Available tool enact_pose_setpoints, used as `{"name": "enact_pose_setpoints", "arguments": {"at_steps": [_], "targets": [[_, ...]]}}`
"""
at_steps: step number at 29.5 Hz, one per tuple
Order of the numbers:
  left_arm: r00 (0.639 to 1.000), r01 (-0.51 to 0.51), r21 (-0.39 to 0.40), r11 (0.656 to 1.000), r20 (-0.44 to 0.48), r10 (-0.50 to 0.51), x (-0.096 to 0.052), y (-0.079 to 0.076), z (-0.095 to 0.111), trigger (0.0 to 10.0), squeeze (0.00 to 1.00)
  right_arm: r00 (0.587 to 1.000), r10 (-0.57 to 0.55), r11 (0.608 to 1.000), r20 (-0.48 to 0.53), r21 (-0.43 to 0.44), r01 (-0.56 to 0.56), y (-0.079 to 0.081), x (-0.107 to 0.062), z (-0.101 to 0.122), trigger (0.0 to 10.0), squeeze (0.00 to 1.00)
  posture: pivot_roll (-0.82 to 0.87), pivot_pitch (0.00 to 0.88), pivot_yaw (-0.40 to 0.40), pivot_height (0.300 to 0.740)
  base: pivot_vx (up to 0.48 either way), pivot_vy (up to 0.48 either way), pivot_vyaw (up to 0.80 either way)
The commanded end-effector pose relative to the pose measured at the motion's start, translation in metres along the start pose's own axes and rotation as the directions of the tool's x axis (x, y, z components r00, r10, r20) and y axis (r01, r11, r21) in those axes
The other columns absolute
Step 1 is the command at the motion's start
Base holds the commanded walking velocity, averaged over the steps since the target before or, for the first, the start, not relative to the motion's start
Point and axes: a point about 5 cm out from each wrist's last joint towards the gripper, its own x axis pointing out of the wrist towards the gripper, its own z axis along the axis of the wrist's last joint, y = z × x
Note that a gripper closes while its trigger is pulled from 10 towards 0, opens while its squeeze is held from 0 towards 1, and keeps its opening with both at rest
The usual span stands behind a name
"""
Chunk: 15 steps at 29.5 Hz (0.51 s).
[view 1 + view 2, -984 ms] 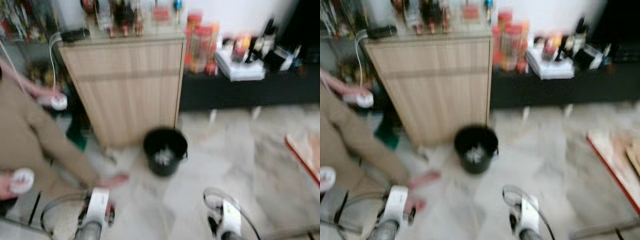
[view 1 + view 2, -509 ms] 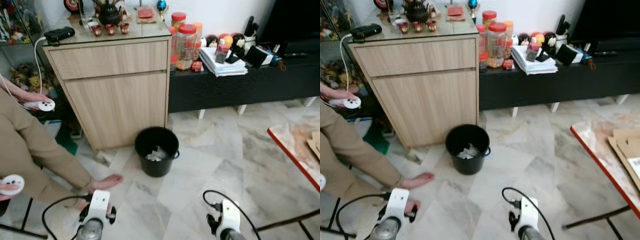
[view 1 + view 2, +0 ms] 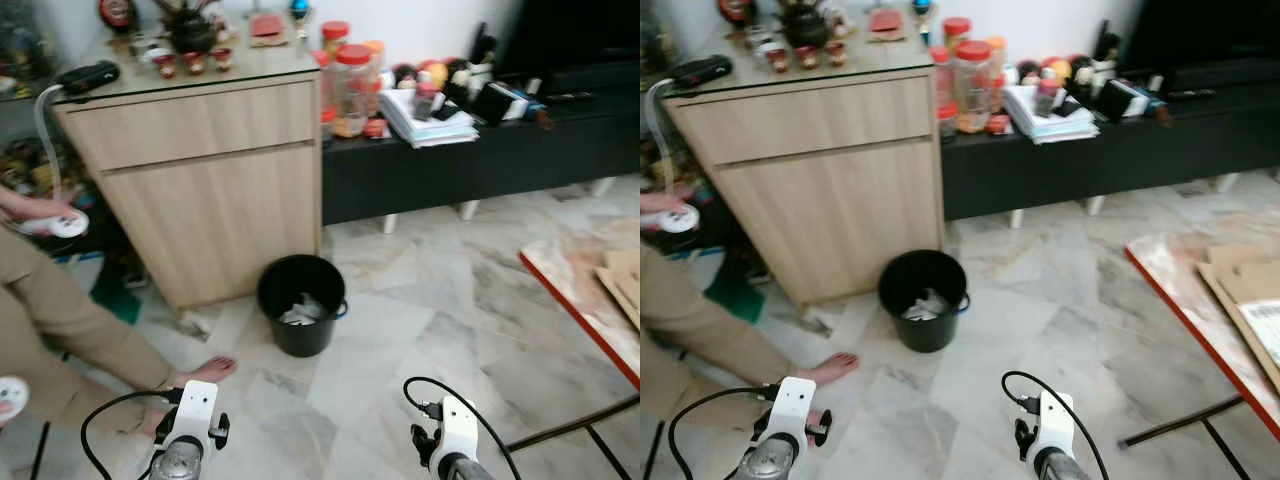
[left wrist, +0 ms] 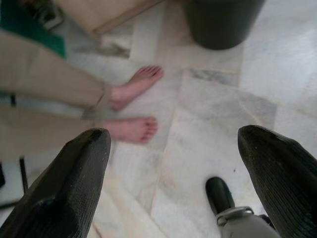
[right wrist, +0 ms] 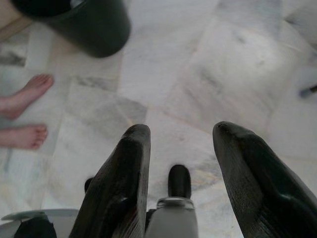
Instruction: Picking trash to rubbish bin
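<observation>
Left gripper (image 4: 173, 148): its jaws stood released, two blunt, matte black fingers (image 4: 74, 188) spread far apart with nothing between them, hanging low over the floor
Right gripper (image 5: 181, 168): its jaws were parted too, ribbed black fingers (image 5: 124, 183) a narrower gap apart and grasping nothing, above bare tile
Floor (image 3: 420, 300): glossy pale marble tiles with grey veining, laid in large squares
Person: seated at the robot's left in tan trousers (image 3: 60, 320), bare feet (image 4: 136, 87) flat on the tile near the left gripper; one hand rested on a round white controller (image 3: 65, 225)
Rubbish bin (image 3: 300, 305): round black plastic bucket with a side handle, standing on the floor ahead of both arms, just in front of the cabinet's right corner
Trash (image 3: 300, 312): crumpled whitish paper lying at the bottom of the bin
Cabinet (image 3: 200, 190): light wood-grain box with a drawer line, a smooth top carrying a dark teapot (image 3: 190, 30) and small cups
TV bench (image 3: 470, 160): long, low and black, bearing red-lidded clear jars (image 3: 350, 90) and a stack of papers (image 3: 425, 115)
Table (image 3: 1200, 320): red-edged top at the robot's right, flat cardboard (image 3: 1250, 290) resting on it
</observation>
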Motion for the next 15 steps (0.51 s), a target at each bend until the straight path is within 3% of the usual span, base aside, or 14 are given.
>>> {"name": "enact_pose_setpoints", "arguments": {"at_steps": [1,15], "targets": [[1.0,0.003,0.007,1.0,-0.013,-0.003,0.0001,0.0006,-0.0013,10.0,0.0,1.0,0.002,1.0,-0.009,-0.002,-0.002,0.0005,-0.0004,-0.0025,10.0,0.0,0.04,0.013,0.006,0.74,0.0,0.0,-0.75],[1.0,0.001,-0.008,1.0,-0.014,-0.001,0.0003,0.0009,-0.001,10.0,0.0,1.0,-0.006,1.0,-0.011,0.002,0.006,-0.0005,-0.0005,-0.0028,10.0,0.0,0.04,0.013,0.006,0.74,0.0,0.0,-0.75]]}}
